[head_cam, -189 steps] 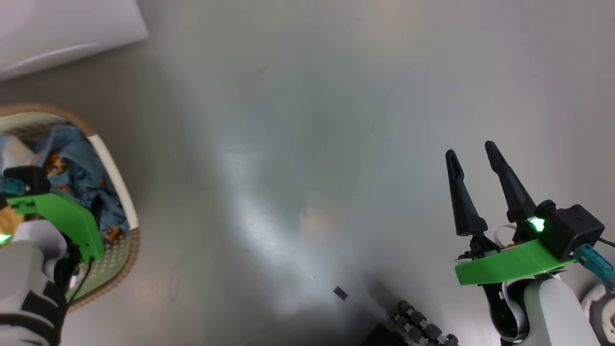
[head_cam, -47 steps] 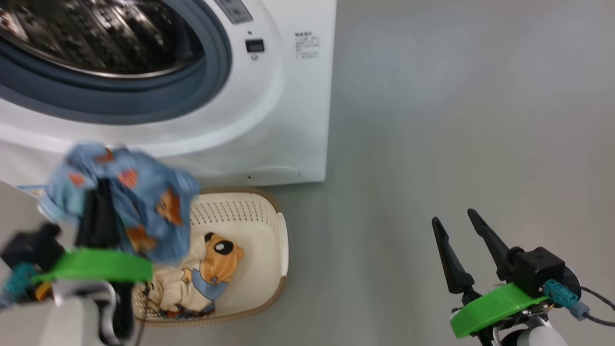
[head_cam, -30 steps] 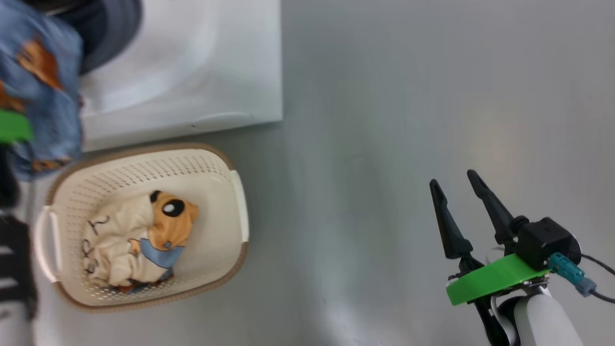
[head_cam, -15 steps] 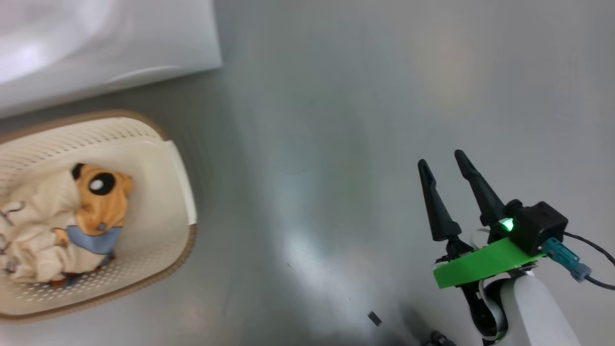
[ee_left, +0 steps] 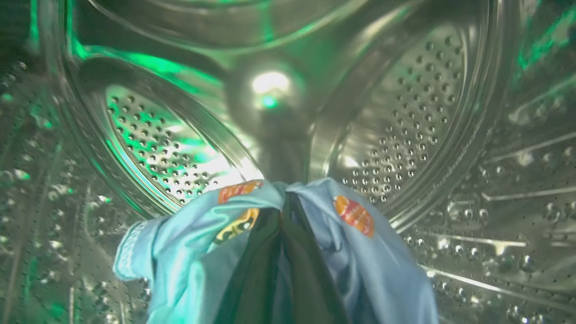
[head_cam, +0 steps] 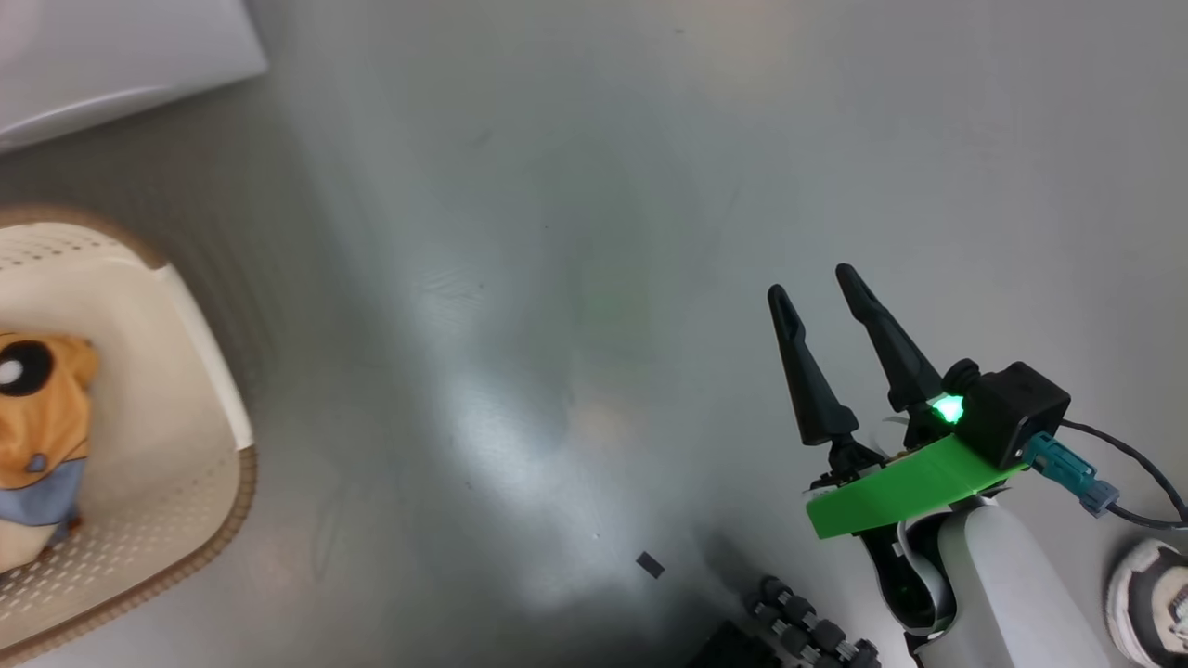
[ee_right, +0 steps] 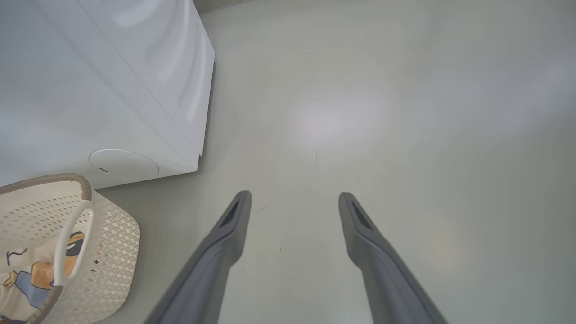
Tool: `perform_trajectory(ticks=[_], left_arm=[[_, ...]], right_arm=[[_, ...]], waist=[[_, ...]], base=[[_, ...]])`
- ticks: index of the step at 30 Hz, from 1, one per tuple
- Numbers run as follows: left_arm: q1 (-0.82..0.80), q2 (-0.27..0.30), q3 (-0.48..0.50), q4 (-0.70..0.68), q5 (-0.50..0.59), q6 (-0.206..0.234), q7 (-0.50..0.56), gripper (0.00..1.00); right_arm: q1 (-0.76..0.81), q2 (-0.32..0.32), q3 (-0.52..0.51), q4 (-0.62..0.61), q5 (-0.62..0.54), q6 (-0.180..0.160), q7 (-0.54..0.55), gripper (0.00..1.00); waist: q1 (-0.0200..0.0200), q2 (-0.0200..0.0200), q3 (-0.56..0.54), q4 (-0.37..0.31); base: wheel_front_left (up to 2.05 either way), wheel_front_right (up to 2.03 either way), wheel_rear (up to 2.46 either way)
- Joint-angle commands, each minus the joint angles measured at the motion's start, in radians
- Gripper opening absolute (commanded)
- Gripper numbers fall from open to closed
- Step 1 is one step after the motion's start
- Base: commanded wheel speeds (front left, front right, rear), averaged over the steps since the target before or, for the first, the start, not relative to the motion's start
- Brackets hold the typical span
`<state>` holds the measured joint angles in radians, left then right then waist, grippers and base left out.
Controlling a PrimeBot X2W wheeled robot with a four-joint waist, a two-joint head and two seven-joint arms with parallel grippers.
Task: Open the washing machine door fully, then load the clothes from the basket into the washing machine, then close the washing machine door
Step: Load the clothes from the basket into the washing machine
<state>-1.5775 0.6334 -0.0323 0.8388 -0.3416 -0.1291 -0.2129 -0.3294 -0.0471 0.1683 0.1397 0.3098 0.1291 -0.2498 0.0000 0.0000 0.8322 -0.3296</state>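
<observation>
In the left wrist view my left gripper is shut on the light blue clothes with orange prints, deep inside the washing machine's perforated steel drum. The fabric drapes over both fingers. The white washing machine stands at the upper left of the right wrist view, and its corner reaches into the head view. The cream basket sits on the floor at the left and holds a cream and orange garment. My right gripper hangs open over bare floor. The washing machine door is out of view.
Grey floor spreads across the middle and right. A small dark scrap lies on it near my base's rollers. A person's white shoe shows at the bottom right corner.
The head camera has swung right, so basket and machine slid left in its picture. The blue cloth in my left gripper has left the head view. The right gripper stays open.
</observation>
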Motion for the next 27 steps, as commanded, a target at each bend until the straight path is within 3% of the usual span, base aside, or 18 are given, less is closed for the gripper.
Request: perform_trajectory(ticks=[1, 13, 14, 15, 16, 27], left_arm=[[-0.008, 0.060, -0.008, -0.010, -0.001, -0.001, -0.006, 0.00], [-0.088, 0.070, -0.074, 0.151, -0.004, -0.001, -0.037, 0.00], [-0.089, 0.071, -0.078, 0.158, -0.005, -0.001, -0.039, 0.34], [-0.089, 0.073, -0.081, 0.167, -0.006, -0.001, -0.041, 0.46], [-0.089, 0.072, -0.082, 0.176, -0.009, -0.001, -0.042, 1.00], [-0.019, 0.044, -0.133, 0.188, -0.059, -0.001, -0.048, 1.00]], right_arm=[[0.021, -0.003, 0.023, -0.021, 0.008, 0.002, -0.012, 1.00], [0.017, -0.003, 0.029, -0.020, 0.006, 0.002, -0.012, 1.00], [0.017, -0.003, 0.028, -0.019, 0.004, 0.002, -0.012, 1.00], [0.017, -0.003, 0.027, -0.019, 0.002, 0.002, -0.012, 1.00], [0.017, -0.003, 0.027, -0.018, 0.000, 0.002, -0.012, 1.00], [0.023, -0.003, 0.007, -0.013, -0.034, 0.002, -0.012, 1.00]], waist=[[0.0000, 0.0000, 0.020, -0.021], [0.0000, 0.0000, 0.017, -0.017], [0.0000, 0.0000, 0.015, -0.015], [0.0000, 0.0000, 0.012, -0.013], [0.0000, 0.0000, 0.009, -0.011], [0.0000, 0.0000, -0.050, 0.033]], base=[[0.00, 0.00, 0.00], [0.00, 0.00, 0.00], [0.00, 0.00, 0.00], [0.00, 0.00, 0.00], [0.00, 0.00, 0.00], [0.00, 0.00, 0.00]])
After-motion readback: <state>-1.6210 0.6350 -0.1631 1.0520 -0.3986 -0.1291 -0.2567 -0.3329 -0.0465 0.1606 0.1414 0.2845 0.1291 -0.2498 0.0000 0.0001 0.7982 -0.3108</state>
